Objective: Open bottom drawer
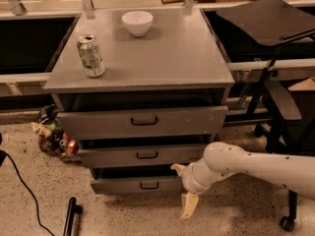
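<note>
Three drawers stacked; the narrow grey metal bottom drawer (pixel 118 186) lies at 6 o'clock, its black loop handle (pixel 149 185) ungrasped. At its 3 o'clock hangs the cream two-finger pincer (pixel 183 187), jaws apart. Approach stage, judged; next, grip handle, pull outward. Grey counter (pixel 162 63): green-white drinks can (pixel 91 56), white ceramic bowl (pixel 137 22), seemingly empty.

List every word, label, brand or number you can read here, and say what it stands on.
No text here can be read.
Can: printed label, too blurred to read.
Wrappers on the floor: print too blurred to read.
Bowl: no text.
Bottom drawer: no text.
Gripper, low at that drawer's right end: no markings.
</note>
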### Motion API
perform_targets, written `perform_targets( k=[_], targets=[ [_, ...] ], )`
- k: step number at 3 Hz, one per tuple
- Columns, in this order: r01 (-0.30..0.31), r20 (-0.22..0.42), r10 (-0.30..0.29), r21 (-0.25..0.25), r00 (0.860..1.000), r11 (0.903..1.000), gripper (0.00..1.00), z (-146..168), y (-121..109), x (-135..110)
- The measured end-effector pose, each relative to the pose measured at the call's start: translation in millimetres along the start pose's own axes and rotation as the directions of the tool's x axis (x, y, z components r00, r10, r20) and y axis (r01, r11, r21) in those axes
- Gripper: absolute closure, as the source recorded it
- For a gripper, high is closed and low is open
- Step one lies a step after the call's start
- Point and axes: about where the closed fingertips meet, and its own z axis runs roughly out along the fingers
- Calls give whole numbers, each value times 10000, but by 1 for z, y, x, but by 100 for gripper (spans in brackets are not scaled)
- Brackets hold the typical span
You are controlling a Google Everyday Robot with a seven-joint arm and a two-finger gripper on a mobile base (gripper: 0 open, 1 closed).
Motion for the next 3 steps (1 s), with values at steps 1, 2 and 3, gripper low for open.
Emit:
perform_targets(
  k=[1,2,3],
  targets=[
    [34,-25,-34,-51,10000,10000,0,26,-13,25],
    [61,-5,-61,-125,10000,9999,0,70,-26,68],
    [-35,124,37,-193,9999,9998,0,109,-28,102]
  ],
)
